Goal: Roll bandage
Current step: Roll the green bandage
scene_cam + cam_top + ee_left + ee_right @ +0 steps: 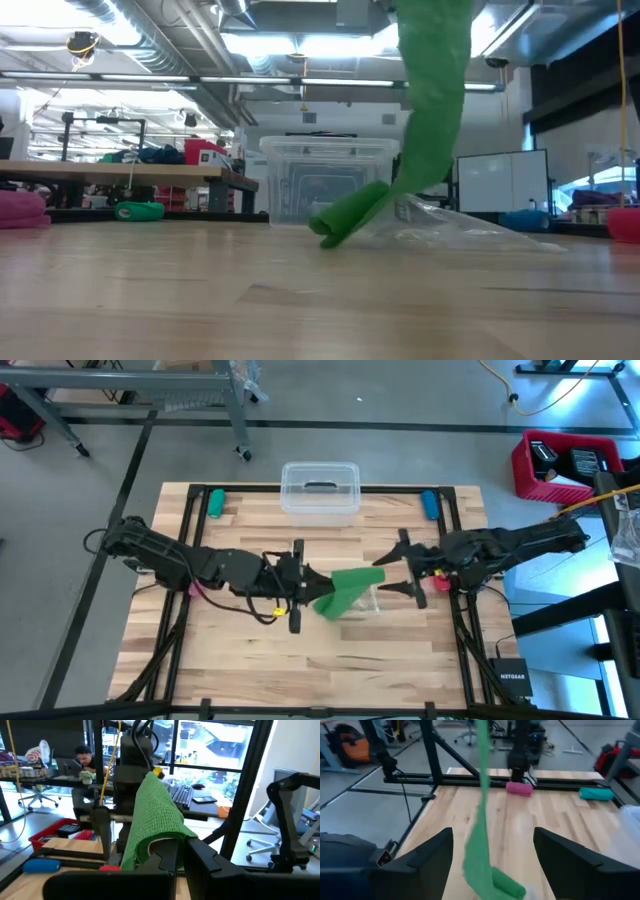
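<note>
Bandage (pixel 352 214) roll grounded, strip rising overhead

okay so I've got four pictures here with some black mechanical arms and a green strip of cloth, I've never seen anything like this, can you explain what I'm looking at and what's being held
This is a two-armed robot at a wooden table, photographed by four cameras at one moment.

The top-down picture shows both arms. The left gripper is shut on the bandage, a bright green fabric strip. The right gripper is open, close beside the bandage, holding nothing.

The table-level picture looks across the wood: the bandage hangs down from above, and its rolled end rests on the table next to a clear plastic bag. A clear lidded box stands behind.

The other two cameras ride on the wrists. The left one sees the bandage draped right at its fingers. The right one looks between its spread fingers at the hanging strip.

Small coloured rolls, a green one and a blue one, lie at the table's far corners.
</note>
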Robot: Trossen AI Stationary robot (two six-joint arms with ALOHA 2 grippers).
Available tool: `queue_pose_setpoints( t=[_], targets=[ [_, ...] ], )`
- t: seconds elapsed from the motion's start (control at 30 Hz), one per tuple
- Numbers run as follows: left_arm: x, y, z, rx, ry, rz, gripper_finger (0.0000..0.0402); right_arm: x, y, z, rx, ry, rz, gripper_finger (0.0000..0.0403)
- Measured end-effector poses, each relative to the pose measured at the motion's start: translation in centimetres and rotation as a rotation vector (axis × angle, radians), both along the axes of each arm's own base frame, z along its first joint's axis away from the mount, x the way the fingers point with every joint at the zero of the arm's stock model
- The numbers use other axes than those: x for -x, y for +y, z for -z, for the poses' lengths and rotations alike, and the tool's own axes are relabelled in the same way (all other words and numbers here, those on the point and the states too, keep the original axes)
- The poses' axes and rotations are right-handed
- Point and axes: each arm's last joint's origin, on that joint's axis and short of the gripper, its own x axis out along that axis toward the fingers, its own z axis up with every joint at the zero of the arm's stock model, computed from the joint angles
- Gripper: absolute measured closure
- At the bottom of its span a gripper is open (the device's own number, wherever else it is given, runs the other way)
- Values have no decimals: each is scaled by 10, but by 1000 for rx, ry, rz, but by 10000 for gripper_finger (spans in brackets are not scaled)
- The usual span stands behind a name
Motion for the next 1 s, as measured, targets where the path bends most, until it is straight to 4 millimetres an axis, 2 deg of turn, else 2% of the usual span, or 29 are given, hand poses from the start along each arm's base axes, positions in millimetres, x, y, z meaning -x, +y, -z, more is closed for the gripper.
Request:
queue_pose_setpoints(
  t=[0.13,0.27,0.43,0.57,0.63,0.67,0.77,0.87,1.0],
  targets=[
    [0,3,0,1,-2,-36,391,-9,5,10,-16,-94,-72,132],
    [-1,4,-1,-7,-3,-47,391,-13,4,14,18,-177,-39,169],
    [-1,6,-4,-21,-36,-53,391,-19,4,20,62,-214,5,251],
    [-1,6,-5,-57,-46,-54,391,-22,4,23,126,-206,19,334],
    [0,6,-6,-27,-54,-53,391,-22,3,23,177,-208,45,381],
    [2,5,-8,-6,-55,-47,391,-21,2,23,210,-209,67,391],
    [10,2,-14,24,-36,-7,391,-15,-3,17,282,-204,173,390],
    [22,-6,-19,3,2,62,391,-5,-8,5,371,-220,237,398],
    [30,-20,-23,-58,-21,121,391,2,-15,1,418,-226,293,399]
  ],
)
